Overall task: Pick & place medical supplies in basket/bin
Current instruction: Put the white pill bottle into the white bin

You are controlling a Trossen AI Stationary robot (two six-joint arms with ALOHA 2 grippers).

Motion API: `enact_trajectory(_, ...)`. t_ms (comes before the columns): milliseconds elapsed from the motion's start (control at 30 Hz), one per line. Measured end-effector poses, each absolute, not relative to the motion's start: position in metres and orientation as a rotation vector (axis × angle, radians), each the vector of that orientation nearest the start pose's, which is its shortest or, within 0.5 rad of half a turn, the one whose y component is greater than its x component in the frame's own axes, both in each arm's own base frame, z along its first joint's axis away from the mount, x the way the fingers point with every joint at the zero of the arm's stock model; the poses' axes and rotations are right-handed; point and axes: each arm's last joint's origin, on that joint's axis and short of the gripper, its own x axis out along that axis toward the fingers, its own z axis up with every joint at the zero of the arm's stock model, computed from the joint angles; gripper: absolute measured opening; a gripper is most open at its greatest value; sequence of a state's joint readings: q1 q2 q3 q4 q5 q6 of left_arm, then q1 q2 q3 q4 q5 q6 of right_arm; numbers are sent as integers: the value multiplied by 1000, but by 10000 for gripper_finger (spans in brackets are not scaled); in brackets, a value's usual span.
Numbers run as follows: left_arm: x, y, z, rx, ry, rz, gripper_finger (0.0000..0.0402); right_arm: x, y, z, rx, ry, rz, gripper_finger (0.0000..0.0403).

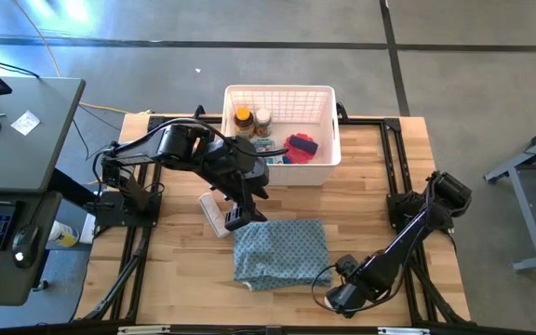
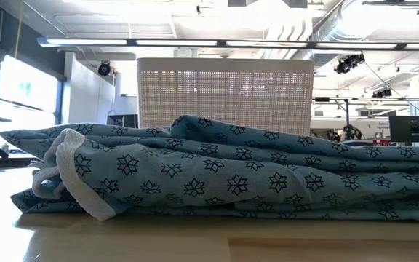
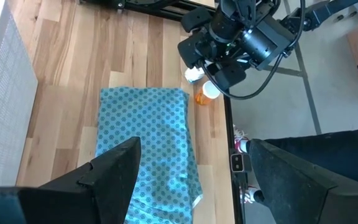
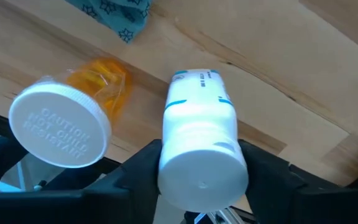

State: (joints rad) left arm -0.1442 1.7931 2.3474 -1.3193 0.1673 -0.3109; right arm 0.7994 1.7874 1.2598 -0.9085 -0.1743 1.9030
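- Two arms over the wooden counter [image 1: 175,279]. Left gripper [image 1: 240,220] hangs above the far edge of the blue patterned cloth [image 1: 282,251], fingers [image 3: 98,180] spread wide with nothing between them.
- Right gripper [image 1: 335,296] sits low at the counter's near right edge, just beside the cloth's corner.
- Right wrist view: white pill bottle [image 4: 201,146] lies between the right fingers [image 4: 135,171], cap toward the camera. Fingers sit on either side of it; cannot tell if they press it or just bracket it.
- Amber bottle with a white cap [image 4: 73,121] lies just beside the white one, outside the fingers. Both rest on the counter near the cloth's edge.
- White latticed basket [image 1: 327,154] stands at the far middle of the counter, well apart from the right gripper. Inside: amber yellow-capped bottle [image 1: 243,119], another small bottle [image 1: 262,119], a red item [image 1: 302,146], a few other bits.
- A flat white packet [image 1: 214,212] lies on the counter beside the cloth, under the left arm.
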Motion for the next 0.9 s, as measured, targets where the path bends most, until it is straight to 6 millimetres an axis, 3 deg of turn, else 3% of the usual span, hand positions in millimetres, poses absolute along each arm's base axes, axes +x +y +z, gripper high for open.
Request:
enact_trajectory(100,320,-51,474,-293,806,-178,335,228,241,194,1004,1540,-722,162)
enact_trajectory(367,320,-51,474,-288,806,-180,335,225,239,203,1015,1579,-687,163)
enact_trajectory(533,320,-51,474,-290,810,-178,335,218,222,233,1064,1535,-657,163)
enact_trajectory(900,308,-48,475,-251,857,-139,335,228,155,301,1199,1122,-508,161)
